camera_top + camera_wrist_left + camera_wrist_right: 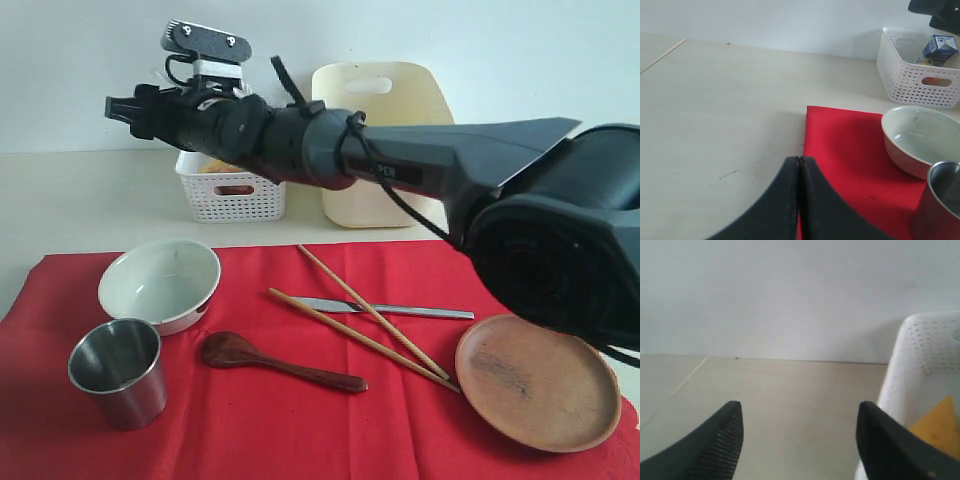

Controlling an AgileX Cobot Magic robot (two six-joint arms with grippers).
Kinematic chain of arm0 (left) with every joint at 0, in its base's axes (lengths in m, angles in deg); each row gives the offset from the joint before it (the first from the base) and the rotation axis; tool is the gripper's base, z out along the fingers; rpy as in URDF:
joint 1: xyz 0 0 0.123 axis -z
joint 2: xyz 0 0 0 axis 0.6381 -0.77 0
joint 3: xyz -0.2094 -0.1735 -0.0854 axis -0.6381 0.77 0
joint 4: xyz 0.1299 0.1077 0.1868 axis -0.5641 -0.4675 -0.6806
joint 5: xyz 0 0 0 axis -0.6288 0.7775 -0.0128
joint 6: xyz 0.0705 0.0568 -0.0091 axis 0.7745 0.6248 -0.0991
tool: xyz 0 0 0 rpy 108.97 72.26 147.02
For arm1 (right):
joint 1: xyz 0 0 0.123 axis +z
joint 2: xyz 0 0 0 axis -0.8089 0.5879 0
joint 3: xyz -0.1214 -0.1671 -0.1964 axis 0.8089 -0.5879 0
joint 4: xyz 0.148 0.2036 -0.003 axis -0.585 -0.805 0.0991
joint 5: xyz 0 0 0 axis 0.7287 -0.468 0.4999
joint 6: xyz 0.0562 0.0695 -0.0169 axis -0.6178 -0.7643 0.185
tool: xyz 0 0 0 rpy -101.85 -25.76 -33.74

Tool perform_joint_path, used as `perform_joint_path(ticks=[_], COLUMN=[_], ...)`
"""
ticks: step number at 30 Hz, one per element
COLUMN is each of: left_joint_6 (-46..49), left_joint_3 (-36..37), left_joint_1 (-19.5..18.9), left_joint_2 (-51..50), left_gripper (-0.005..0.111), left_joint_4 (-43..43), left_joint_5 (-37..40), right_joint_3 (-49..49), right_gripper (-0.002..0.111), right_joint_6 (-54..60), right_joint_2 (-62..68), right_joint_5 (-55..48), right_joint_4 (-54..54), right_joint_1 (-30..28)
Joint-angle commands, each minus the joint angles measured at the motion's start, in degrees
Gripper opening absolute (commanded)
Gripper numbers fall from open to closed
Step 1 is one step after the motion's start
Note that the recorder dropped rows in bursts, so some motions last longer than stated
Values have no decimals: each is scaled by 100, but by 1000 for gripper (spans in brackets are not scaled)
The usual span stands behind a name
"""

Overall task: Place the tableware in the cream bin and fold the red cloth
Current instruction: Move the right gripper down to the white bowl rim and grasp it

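Note:
On the red cloth point(300, 420) lie a white bowl point(160, 283), a steel cup point(117, 370), a dark wooden spoon point(275, 362), two chopsticks point(368, 320), a silver knife point(400, 310) and a brown plate point(538, 380). The cream bin point(385, 110) stands at the back, partly behind my right arm. My right gripper point(120, 108) reaches across to the far left, high above the table, open and empty point(797, 412). My left gripper point(800, 161) is shut and empty over the cloth's corner point(840, 145), near the bowl point(920, 137) and cup point(942, 200).
A low white perforated basket point(230, 192) holding a milk carton point(941, 48) and food stands beside the cream bin, under my right arm. Its wall point(920, 375) is close beside the right gripper. Bare cream tabletop point(715, 110) spreads to the left of the cloth.

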Motion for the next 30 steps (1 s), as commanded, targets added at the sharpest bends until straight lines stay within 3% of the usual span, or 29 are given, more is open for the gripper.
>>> perform_joint_path(ticks=[1, 9, 18, 30], left_joint_6=[1, 1, 1, 1], left_joint_3=[21, 21, 21, 21], left_joint_1=[13, 13, 13, 13], left_joint_2=[27, 27, 27, 27], left_gripper=[1, 1, 1, 1], left_joint_4=[7, 7, 7, 7], left_joint_5=[-58, -58, -58, -58], right_joint_3=[-4, -4, -4, -4], right_gripper=[56, 56, 56, 56], right_joint_6=[6, -211, -1153, -1599], right_joint_2=[-436, -943, -1156, -660], right_joint_5=[-1142, -3087, -5306, -5715], right_joint_4=[320, 1058, 3113, 3564], right_joint_1=[-24, -24, -24, -24])
